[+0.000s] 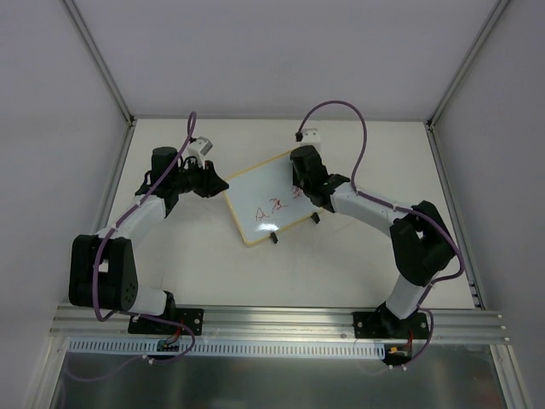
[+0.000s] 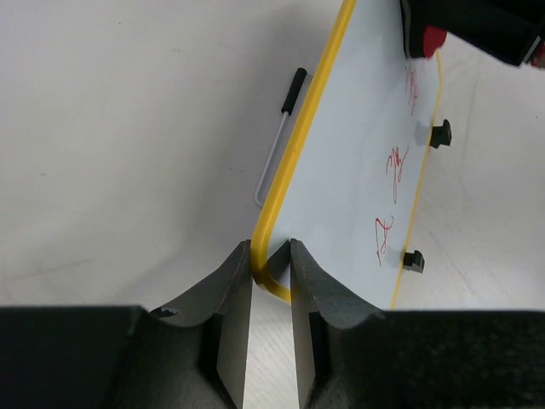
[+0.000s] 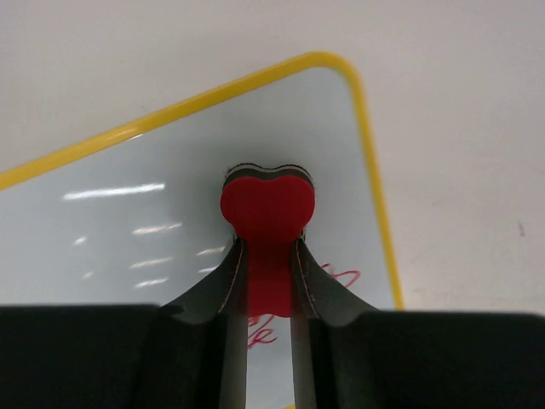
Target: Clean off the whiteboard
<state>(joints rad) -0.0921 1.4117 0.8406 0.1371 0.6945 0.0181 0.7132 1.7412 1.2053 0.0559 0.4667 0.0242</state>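
Whiteboard (image 1: 266,200) lies askew mid-counter toward the far edge, its yellow corner pinched by the left gripper (image 2: 271,249), apparently to steady it while the right gripper (image 3: 268,247), clamped on a red eraser (image 3: 267,209), works at the red marks (image 1: 277,204).

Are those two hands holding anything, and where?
The left hand pinches the small yellow-framed white board by one rounded corner; the right hand clamps a red bone-shaped eraser by its narrow middle.

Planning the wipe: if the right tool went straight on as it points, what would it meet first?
Likely the whiteboard: the red eraser in the right tool faces its white surface; contact is unclear.
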